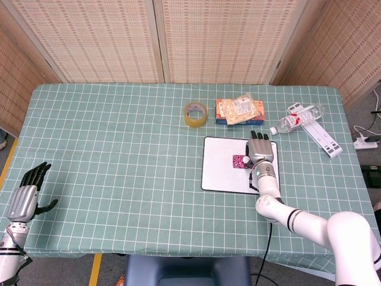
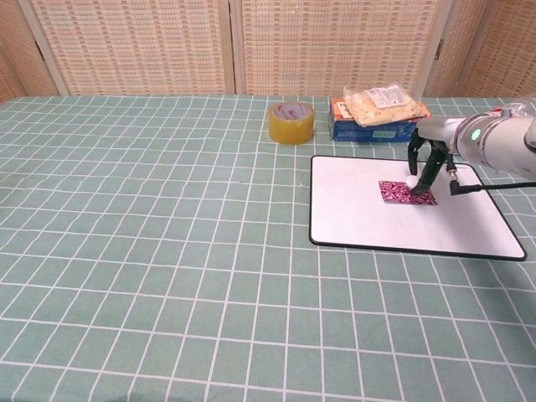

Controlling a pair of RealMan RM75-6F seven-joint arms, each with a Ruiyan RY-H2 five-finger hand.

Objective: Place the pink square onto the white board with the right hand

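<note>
Pink square (image 2: 407,193) is lying on the white board (image 2: 352,219), touched by the right hand (image 1: 260,155) (whether pinched cannot be told). Release and withdrawal are called for next.

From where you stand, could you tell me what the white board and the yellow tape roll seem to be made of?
The white rectangular board looks like smooth plastic or laminate, given its even matte face, thin dark edging and rounded corners. The yellow tape roll appears to be glossy translucent packing tape on a cardboard core; its amber sheen suggests plastic film.
</note>
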